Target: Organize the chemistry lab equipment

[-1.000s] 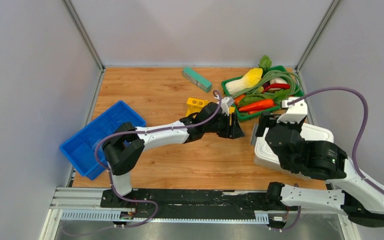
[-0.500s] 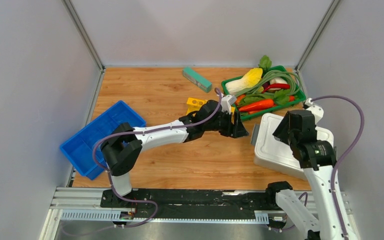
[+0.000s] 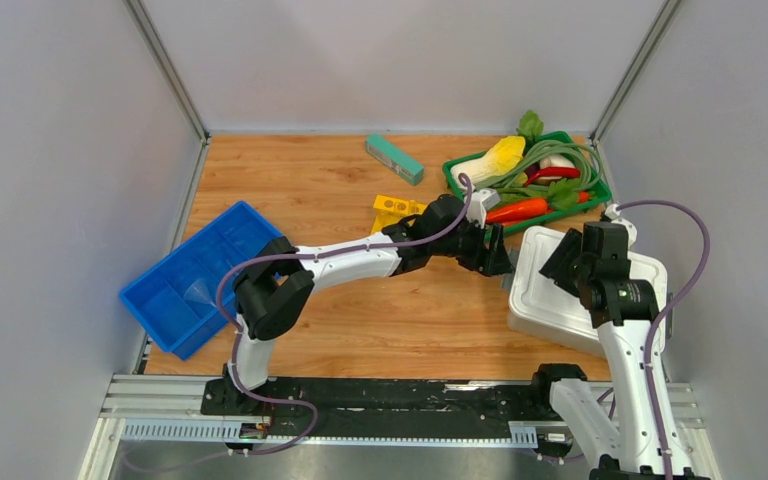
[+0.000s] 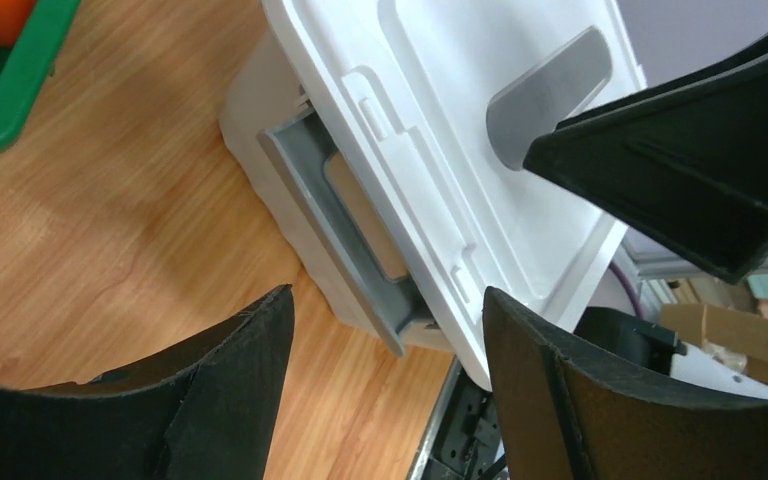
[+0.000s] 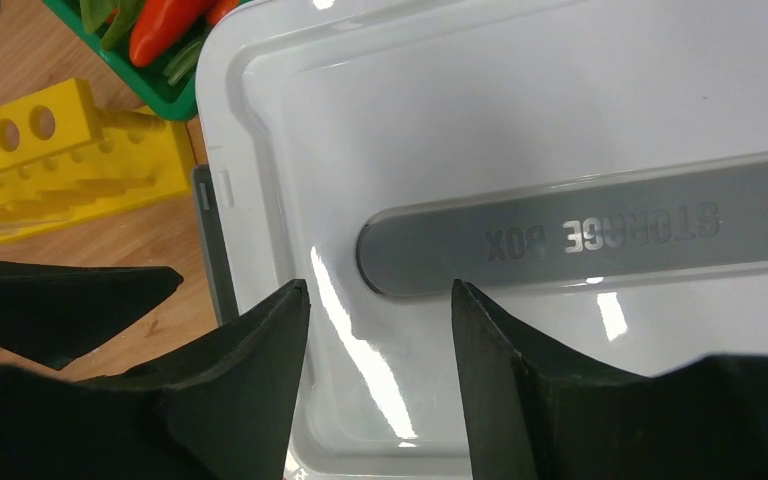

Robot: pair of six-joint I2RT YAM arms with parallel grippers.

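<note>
My left hand (image 4: pixel 385 300) spread, empty, at grey latch (image 4: pixel 345 235) of white storage box (image 3: pixel 550 305), my right hand (image 5: pixel 380 290) parted, empty, above its lid (image 5: pixel 560 120)

I see the top view bright and even, lit from above; the arms throw only soft, pale shadows on the light wooden table (image 3: pixel 310 190). In the right wrist view, white glare streaks lie on the glossy white plastic storage box lid (image 5: pixel 560 120). In both wrist views the black fingers (image 4: pixel 210 400) near the lens are dark, with little detail.
</note>
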